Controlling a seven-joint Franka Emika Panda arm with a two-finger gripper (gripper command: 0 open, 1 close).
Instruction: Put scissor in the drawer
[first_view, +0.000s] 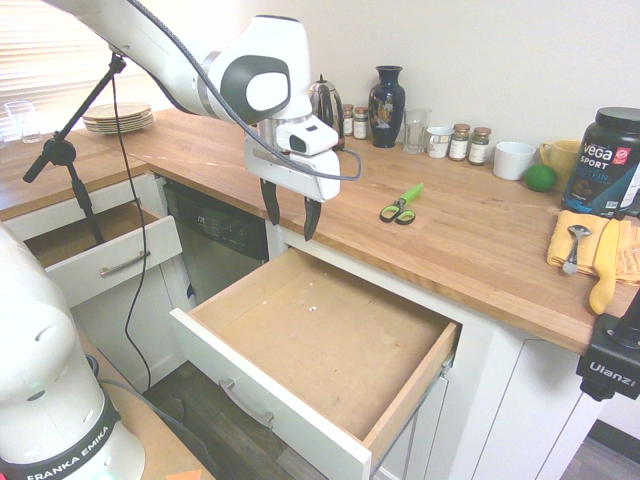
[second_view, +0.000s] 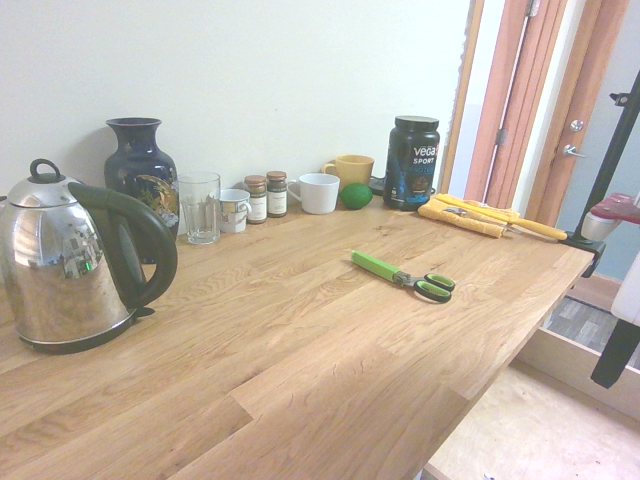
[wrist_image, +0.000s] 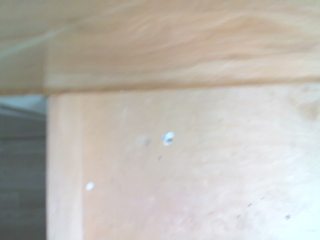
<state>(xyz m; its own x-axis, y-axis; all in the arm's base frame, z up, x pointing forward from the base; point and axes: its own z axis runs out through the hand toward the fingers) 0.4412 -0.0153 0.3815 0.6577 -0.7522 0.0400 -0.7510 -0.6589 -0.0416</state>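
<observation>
Silver kettle (first_view: 325, 112), partly hidden behind the white arm (first_view: 268, 80).

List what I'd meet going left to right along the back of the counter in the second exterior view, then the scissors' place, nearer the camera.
Blue vase → clear glass → two spice jars → green ball → black tub. Nearer: scissors, below the green ball and black tub.

Two drawers (first_view: 325, 330) (first_view: 115, 258), four spice jars (second_view: 257, 199) (second_view: 277, 194), one vase (second_view: 142, 180), one kettle (second_view: 70, 265)
</observation>
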